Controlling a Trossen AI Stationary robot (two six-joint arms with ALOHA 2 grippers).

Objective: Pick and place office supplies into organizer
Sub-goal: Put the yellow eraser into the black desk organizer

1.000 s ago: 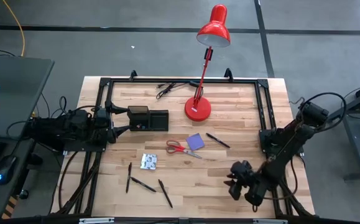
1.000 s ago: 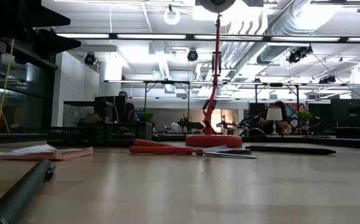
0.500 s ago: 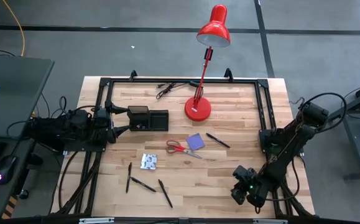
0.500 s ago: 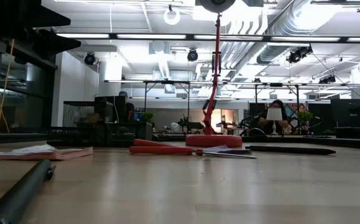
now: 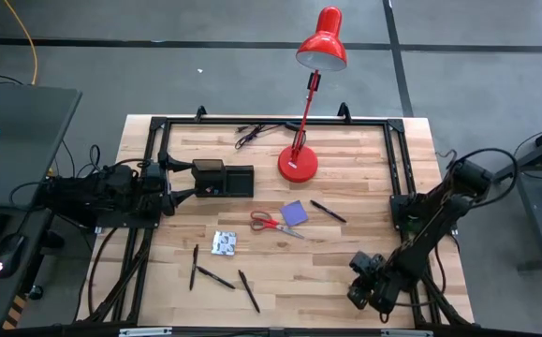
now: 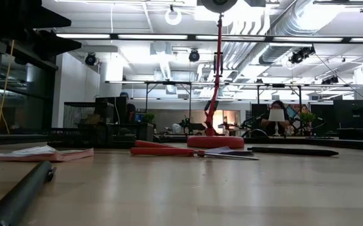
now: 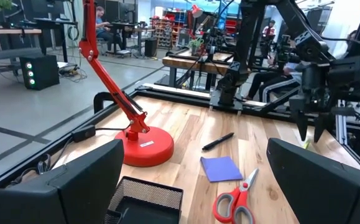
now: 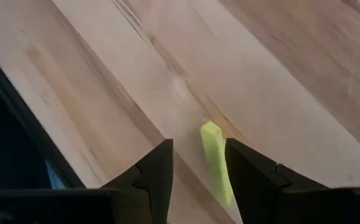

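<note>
My right gripper (image 5: 362,290) is open and low over the table's near right part. In the right wrist view its fingers (image 8: 198,155) stand on either side of a small yellow-green piece (image 8: 214,163) lying on the wood. The red-handled scissors (image 5: 272,223), purple pad (image 5: 294,212) and one pen (image 5: 328,211) lie mid-table. The patterned packet (image 5: 224,243) and three pens (image 5: 216,277) lie nearer the near edge. The black organizer (image 5: 222,178) stands at the left, and my open left gripper (image 5: 179,178) waits just beside it.
A red lamp stands on its round base (image 5: 298,165) behind the scissors, and a black cable (image 5: 252,136) lies by the far edge. A black frame (image 5: 394,159) runs along the table's sides. Bare wood lies between the pens and my right gripper.
My right gripper has moved down and a little toward the table's near edge, ending low over the wood. The supplies, the organizer and my left arm have stayed where they were.
</note>
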